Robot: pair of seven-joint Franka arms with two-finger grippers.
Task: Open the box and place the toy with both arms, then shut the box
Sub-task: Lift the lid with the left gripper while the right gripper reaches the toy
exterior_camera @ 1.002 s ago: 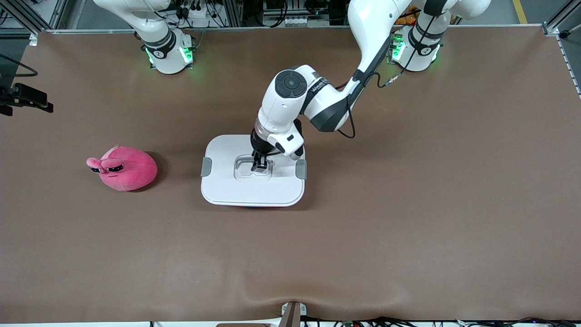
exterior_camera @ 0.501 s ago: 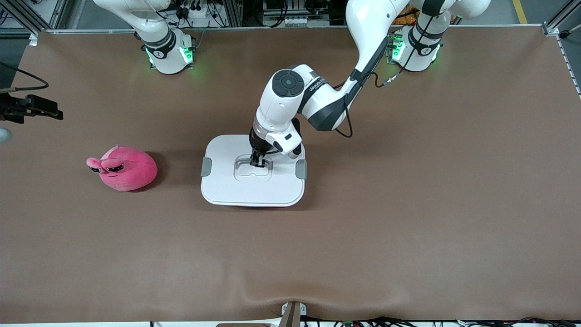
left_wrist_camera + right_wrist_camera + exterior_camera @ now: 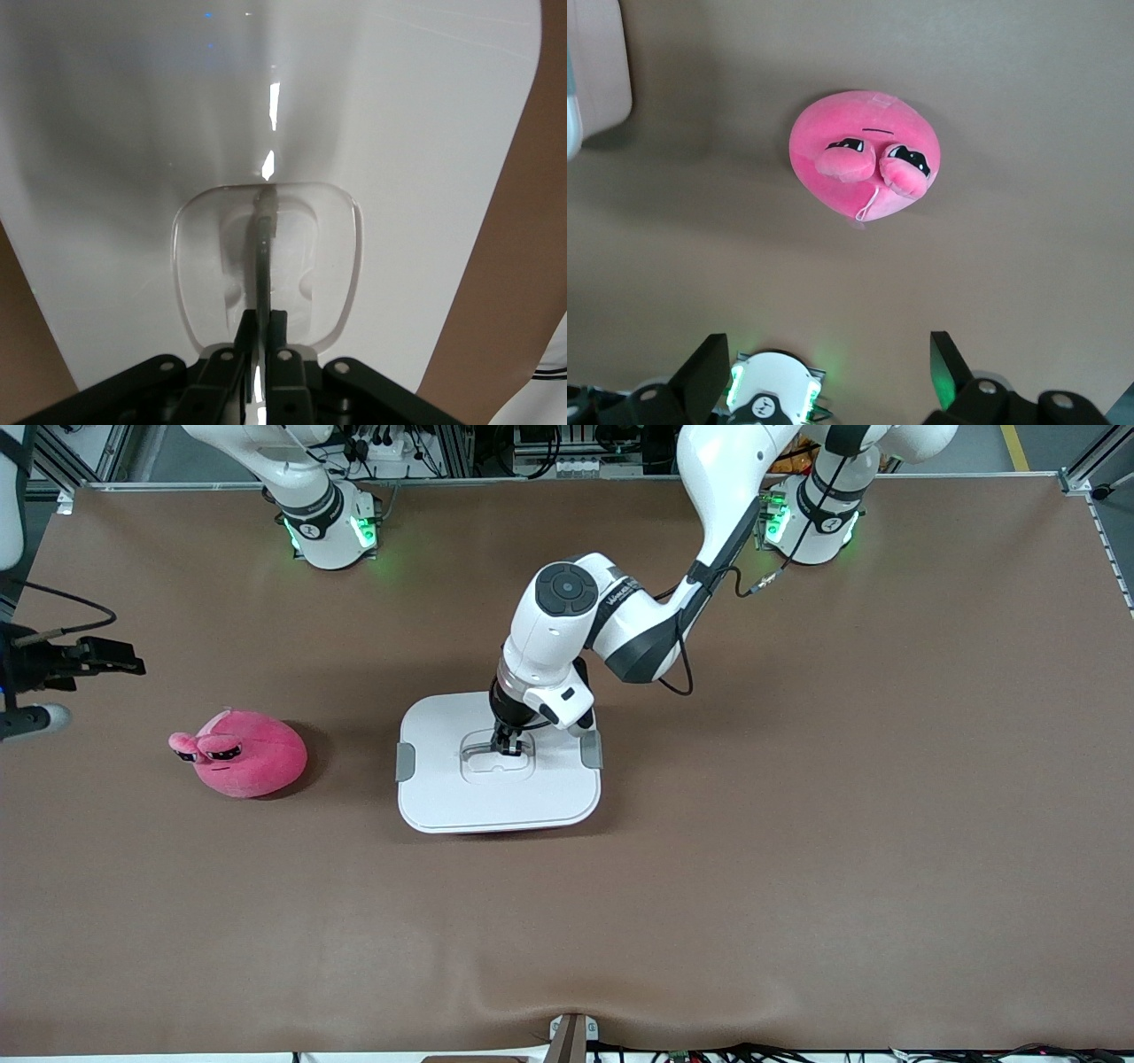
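Observation:
The box (image 3: pixel 461 788) stands mid-table with its white lid on; the tub beneath is hidden. Grey clips (image 3: pixel 406 762) sit on the lid's two sides. My left gripper (image 3: pixel 508 746) reaches down onto the lid's middle and is shut on the clear handle (image 3: pixel 264 248), which stands upright between its fingers (image 3: pixel 246 329). The toy (image 3: pixel 241 753), a pink plush with half-lidded eyes, lies on the table toward the right arm's end. My right gripper (image 3: pixel 133 664) hovers open near the table's edge beside the toy, which the right wrist view shows below it (image 3: pixel 864 152).
Brown table mat (image 3: pixel 797 824) covers the whole surface. The two arm bases (image 3: pixel 332 527) with green lights stand along the table edge farthest from the front camera. A small mount (image 3: pixel 571 1036) sits at the nearest edge.
My left gripper closed on the handle, and the lid shifted and turned slightly with it. My right gripper moved in from the table's edge toward the toy.

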